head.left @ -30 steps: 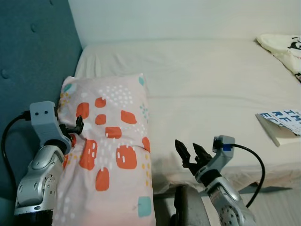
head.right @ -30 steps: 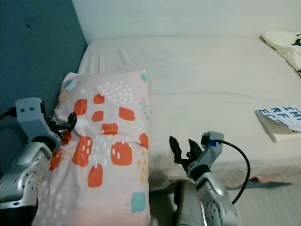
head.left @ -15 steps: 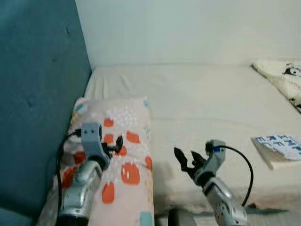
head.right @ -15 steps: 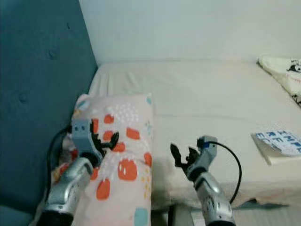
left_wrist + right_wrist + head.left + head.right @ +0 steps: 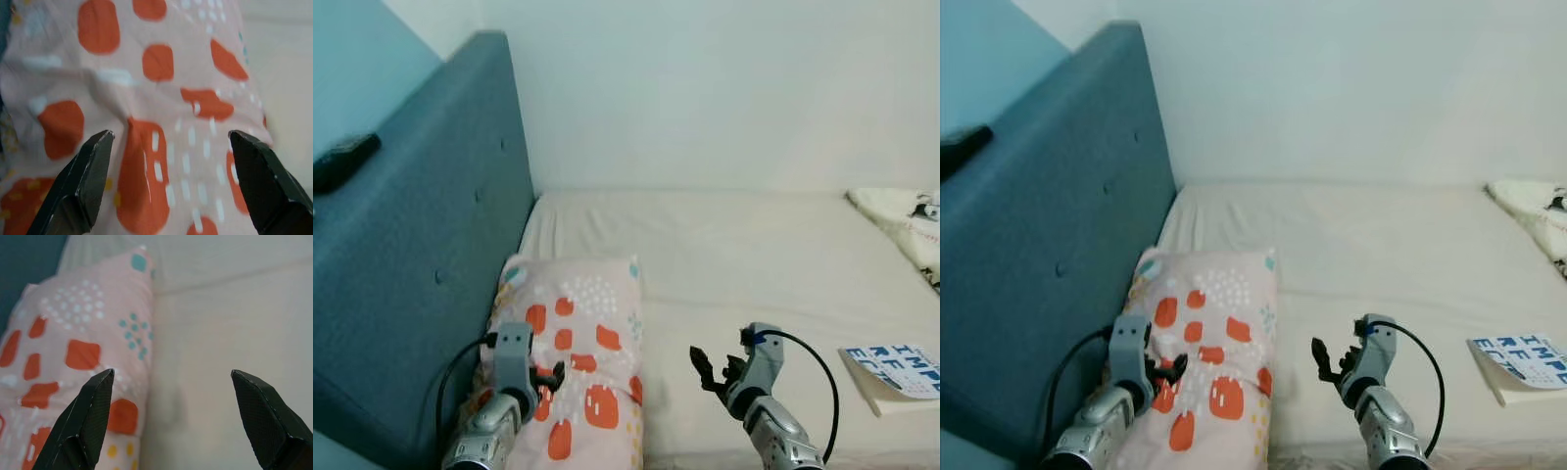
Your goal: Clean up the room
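I judge the bed (image 5: 773, 255) half tidied: the pillow (image 5: 582, 362) lies lower left by the headboard (image 5: 421, 264), the book (image 5: 901, 370) waits at right edge; my left tool (image 5: 548, 377) and right tool (image 5: 713, 370) both gape, holding nothing

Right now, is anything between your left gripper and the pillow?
Nothing visible. The left gripper is open directly over the patterned pillow, which lies on the bed by the blue headboard. The fabric between its fingers is bare.
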`<state>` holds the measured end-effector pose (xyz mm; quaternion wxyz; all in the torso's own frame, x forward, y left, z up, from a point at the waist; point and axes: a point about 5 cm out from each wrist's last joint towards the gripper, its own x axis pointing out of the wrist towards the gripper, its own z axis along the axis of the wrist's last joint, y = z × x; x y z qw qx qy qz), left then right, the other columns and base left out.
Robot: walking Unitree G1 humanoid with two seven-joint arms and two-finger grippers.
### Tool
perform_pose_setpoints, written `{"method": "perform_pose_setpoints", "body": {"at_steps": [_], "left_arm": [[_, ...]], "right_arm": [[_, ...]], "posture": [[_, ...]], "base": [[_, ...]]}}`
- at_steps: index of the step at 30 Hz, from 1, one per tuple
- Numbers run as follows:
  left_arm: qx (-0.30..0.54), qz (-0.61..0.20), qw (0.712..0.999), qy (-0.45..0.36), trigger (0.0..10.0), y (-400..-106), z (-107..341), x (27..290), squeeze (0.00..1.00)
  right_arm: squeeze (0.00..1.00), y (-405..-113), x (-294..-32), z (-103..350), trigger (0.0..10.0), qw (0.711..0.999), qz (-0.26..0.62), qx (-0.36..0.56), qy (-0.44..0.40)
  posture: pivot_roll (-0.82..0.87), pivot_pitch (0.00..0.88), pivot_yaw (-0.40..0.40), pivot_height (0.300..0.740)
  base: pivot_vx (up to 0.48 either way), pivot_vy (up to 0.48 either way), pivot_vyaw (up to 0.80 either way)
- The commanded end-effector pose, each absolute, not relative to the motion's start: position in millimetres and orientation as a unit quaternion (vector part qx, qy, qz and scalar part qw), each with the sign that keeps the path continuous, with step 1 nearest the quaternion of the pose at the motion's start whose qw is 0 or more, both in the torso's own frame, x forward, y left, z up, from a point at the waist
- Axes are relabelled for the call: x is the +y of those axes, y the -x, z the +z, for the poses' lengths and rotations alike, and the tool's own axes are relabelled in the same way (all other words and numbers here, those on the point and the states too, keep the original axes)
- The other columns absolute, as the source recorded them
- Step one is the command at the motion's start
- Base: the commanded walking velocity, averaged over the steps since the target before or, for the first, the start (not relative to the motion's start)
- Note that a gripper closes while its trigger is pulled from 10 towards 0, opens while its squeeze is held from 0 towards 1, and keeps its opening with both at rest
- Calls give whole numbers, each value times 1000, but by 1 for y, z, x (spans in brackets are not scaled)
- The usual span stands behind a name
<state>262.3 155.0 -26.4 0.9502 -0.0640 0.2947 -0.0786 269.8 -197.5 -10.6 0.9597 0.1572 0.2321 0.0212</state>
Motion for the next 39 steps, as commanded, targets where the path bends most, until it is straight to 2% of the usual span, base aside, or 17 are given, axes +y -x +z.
{"method": "perform_pose_setpoints", "body": {"at_steps": [1, 9, 17, 29, 39], "left_arm": [[334, -74, 938, 48, 10000, -244, -43, 159, 0], [413, -46, 909, 37, 10000, -213, -69, 164, 0], [437, -47, 898, 9, 10000, -202, -75, 174, 0], [457, -37, 889, -6, 10000, -190, -80, 184, 0], [479, -50, 876, -18, 10000, -181, -85, 185, 0]], "right_arm": [[0, -260, -204, -21, 10000, 955, 2, 256, -150], [0, -242, -206, -40, 10000, 941, -25, 313, -128], [0, -227, -212, -52, 10000, 930, -49, 345, -119], [0, -219, -211, -58, 10000, 921, -59, 364, -123], [0, -217, -201, -61, 10000, 922, -24, 370, -116]], "posture": [[57, 0, -15, 728], [56, 0, -10, 728], [57, 0, -6, 728], [61, 0, 4, 728], [61, 0, 9, 728]], "base": [[0, -465, 0], [0, -468, 0], [0, -469, 0], [0, -464, 0], [0, 0, 767]]}}
